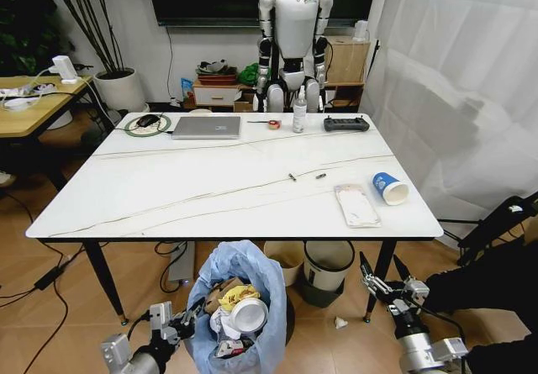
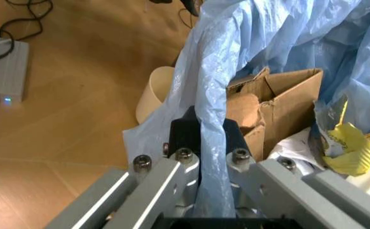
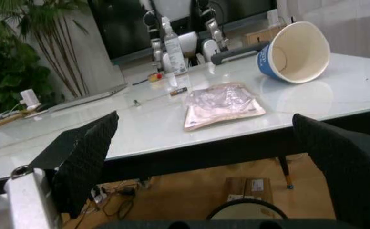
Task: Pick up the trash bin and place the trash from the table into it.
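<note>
I have the table (image 1: 168,189) ahead of me, its marble-look top reaching across most of the head view, and most of the litter is already off it. Below its near edge hangs the trash bin (image 1: 244,323), lifted so its mouth sits close under the tabletop; I judge that is so each piece only has a short way to drop. Its blue liner is crammed with a cardboard box (image 2: 280,102), tissues, a yellow wrapper (image 2: 345,145) and a cup.

My left gripper (image 1: 181,322) is at the bin's left rim, and in the left wrist view the jaws are clamped on a fold of the liner, which is what carries the bin.

My right gripper (image 1: 385,280) waits low by the table's right front leg, jaws spread wide and holding nothing, facing the last trash: a blue paper cup (image 3: 294,52) lying on its side near the right edge, and just beside it a flat clear wrapper (image 3: 224,104). From here the wrapper looks awkward, lying flush on the top.
</note>
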